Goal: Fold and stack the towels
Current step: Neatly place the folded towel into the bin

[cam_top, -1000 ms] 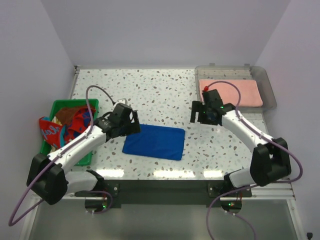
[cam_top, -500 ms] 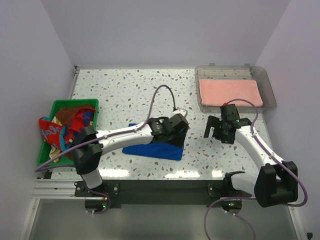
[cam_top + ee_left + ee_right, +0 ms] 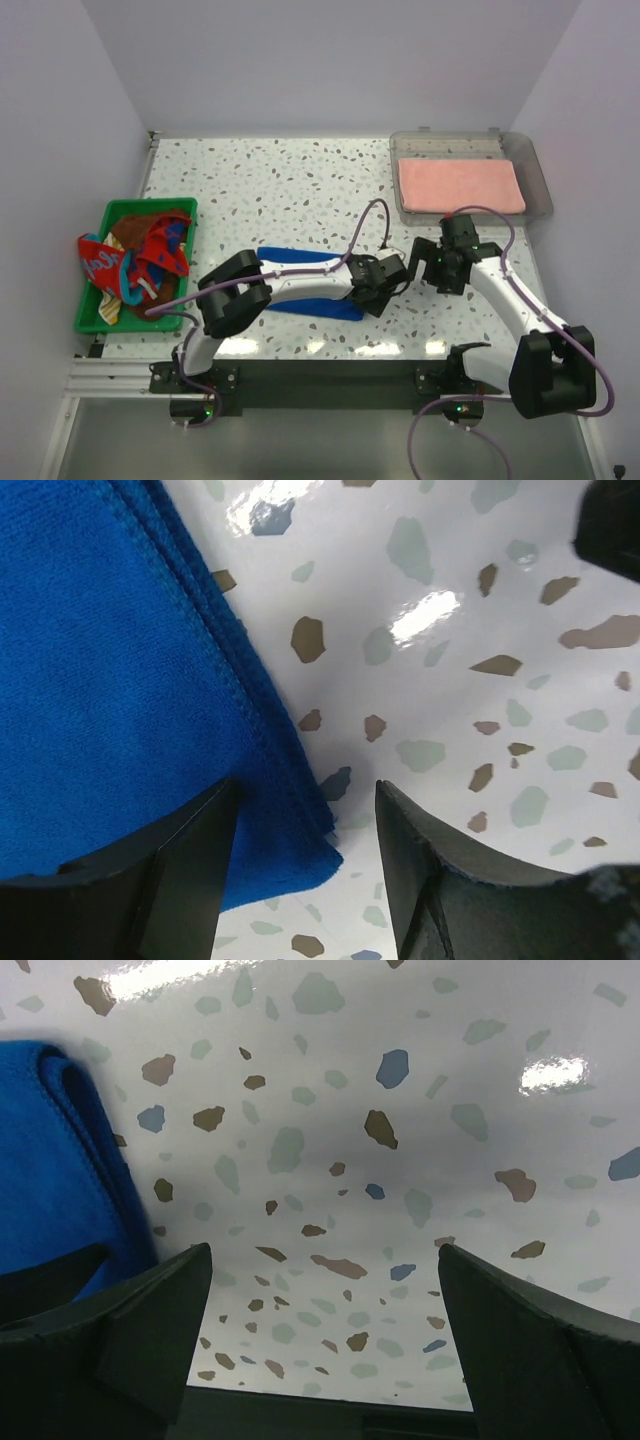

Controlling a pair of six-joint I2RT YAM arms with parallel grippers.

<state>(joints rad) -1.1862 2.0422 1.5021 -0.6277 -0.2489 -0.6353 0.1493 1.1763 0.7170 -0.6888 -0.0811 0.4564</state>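
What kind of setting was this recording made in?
Probably a robot lab enclosure: plain walls box in a speckled table on an aluminium frame.

Bright overhead light, glare patches on table (image 3: 560, 730), soft shadows

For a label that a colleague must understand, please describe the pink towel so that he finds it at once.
Go to the far right corner of the speckled table, where a clear plastic tray stands. The salmon pink towel lies folded flat inside it. It is the only pink cloth; the blue towel lies on the table itself.
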